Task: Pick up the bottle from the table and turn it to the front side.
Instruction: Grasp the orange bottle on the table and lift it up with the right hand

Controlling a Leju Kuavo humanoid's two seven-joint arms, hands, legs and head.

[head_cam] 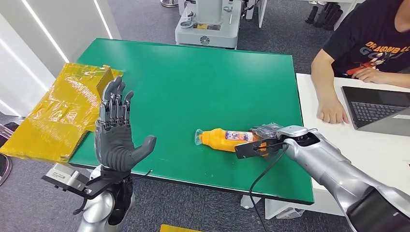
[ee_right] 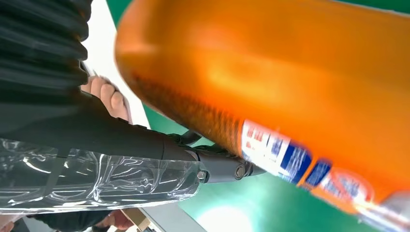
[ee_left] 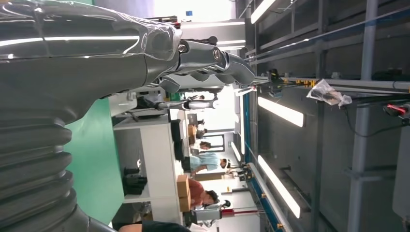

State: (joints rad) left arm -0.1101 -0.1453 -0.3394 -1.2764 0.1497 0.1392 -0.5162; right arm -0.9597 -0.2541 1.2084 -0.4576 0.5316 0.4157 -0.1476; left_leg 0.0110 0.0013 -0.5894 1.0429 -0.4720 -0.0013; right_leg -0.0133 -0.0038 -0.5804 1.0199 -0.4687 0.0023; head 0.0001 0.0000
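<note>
The orange bottle [head_cam: 226,139] lies on its side on the green table [head_cam: 193,72], toward the near right part of the surface, with its capped neck pointing to the left and a white and blue label band around its body. What it contains cannot be told beyond the orange colour of the body. The right hand [head_cam: 263,140] is at the bottle's base end; its dark fingers [ee_right: 217,166] lie against the bottle's side in the right wrist view, where the bottle [ee_right: 290,92] looms large and close, so the hand appears clamped on the bottle, which rests on the table. Clear plastic wrapping [ee_right: 96,181] covers part of that hand.

The left hand [head_cam: 116,133] is raised upright over the table's near left edge, palm open, fingers straight and apart, thumb out to the side, holding nothing. In the left wrist view the left hand [ee_left: 145,53] reaches out into the room with the green table edge beside it.

A yellow plastic bag [head_cam: 63,113] lies at the table's left edge, partly hanging off, well apart from the bottle. To the right stands a white desk [head_cam: 377,154] with a laptop [head_cam: 379,108]; a person in a black shirt [head_cam: 367,38] sits there, one hand [head_cam: 332,110] resting on the desk near the green table's right edge.
</note>
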